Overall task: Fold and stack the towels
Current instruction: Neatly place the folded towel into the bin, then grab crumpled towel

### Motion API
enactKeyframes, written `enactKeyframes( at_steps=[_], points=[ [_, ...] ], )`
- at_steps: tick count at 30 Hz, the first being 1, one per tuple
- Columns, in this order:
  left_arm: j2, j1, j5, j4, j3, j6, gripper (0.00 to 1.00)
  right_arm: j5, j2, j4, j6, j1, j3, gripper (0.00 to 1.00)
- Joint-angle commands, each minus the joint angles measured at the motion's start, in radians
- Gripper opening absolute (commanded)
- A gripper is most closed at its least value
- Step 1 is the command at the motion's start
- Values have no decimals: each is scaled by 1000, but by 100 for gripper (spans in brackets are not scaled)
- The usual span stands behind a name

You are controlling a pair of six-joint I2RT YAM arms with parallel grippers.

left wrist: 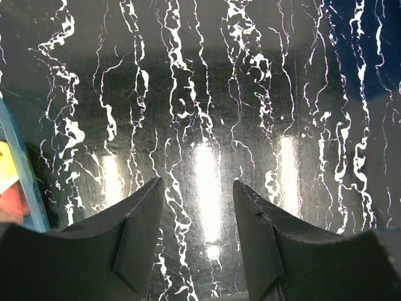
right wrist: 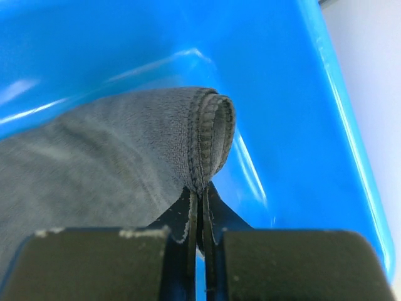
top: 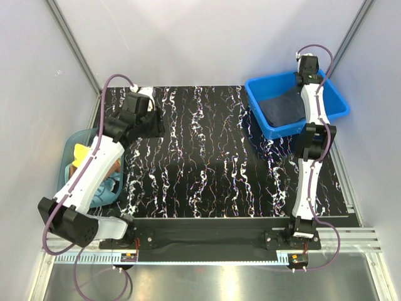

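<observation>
Towel [right wrist: 106, 157] hem being pinched by right end effector [right wrist: 200, 195] inside bin [right wrist: 294, 88]; left end effector [left wrist: 198, 188] hovering over table [left wrist: 207, 88], jaws gaping, holding nothing.

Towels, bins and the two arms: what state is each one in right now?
Dark towel: in the blue bin, hem pinched.
Blue bin: upright, holding that towel.
Right end effector: shut on that hem.
Left end effector: open, empty, above the table.
Teal tub: upright, holding bunched yellow towel.
</observation>
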Motion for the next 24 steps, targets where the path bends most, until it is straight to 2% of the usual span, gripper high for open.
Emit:
enactKeyframes(
  at_steps=[1, 2, 3, 5, 6, 9, 11, 12, 13, 15, 18, 20, 22, 23, 24],
  points=[
    [33, 7, -11, -14, 57, 30, 53, 4, 49, 150, -41, -27, 59, 1],
    [48, 7, -10, -15, 62, 30, 53, 16, 63, 174, -50, -32, 61, 8],
    [56, 7, -10, -14, 65, 30, 53, 24, 76, 217, -68, -35, 70, 23],
    [73, 5, -10, -6, 65, 27, 53, 61, 124, 240, -90, -41, 96, 66],
    [78, 7, -11, -3, 65, 26, 54, 76, 136, 256, -110, -44, 126, 71],
    [88, 7, -25, 5, 72, 15, 54, 107, 126, 270, -101, -47, 116, 80],
    [82, 5, -47, 31, 71, 9, 54, 78, 49, 279, -72, -47, 72, 84],
    [75, 5, -95, 47, 74, 1, 54, 63, 17, 271, -34, -44, 30, 96],
    [70, 8, -131, 54, 72, -7, 54, 49, -50, 262, -12, -33, 15, 100],
    [61, 10, -227, 69, 68, -20, 54, 38, -127, 257, 28, -9, -58, 100],
    [65, 52, -271, 30, 89, -54, 54, 15, -288, 276, 48, 71, -180, 100],
    [76, 108, -292, -7, 123, -72, 54, -5, -376, 241, 77, 164, -203, 99],
    [87, 187, -361, -78, 147, -65, 54, 20, -449, 136, 190, 235, -223, 100],
    [96, 213, -405, -90, 149, -56, 54, 6, -475, 103, 224, 308, -240, 100],
    [104, 240, -485, -128, 152, -50, 54, -5, -506, 83, 285, 345, -311, 100]
  ],
)
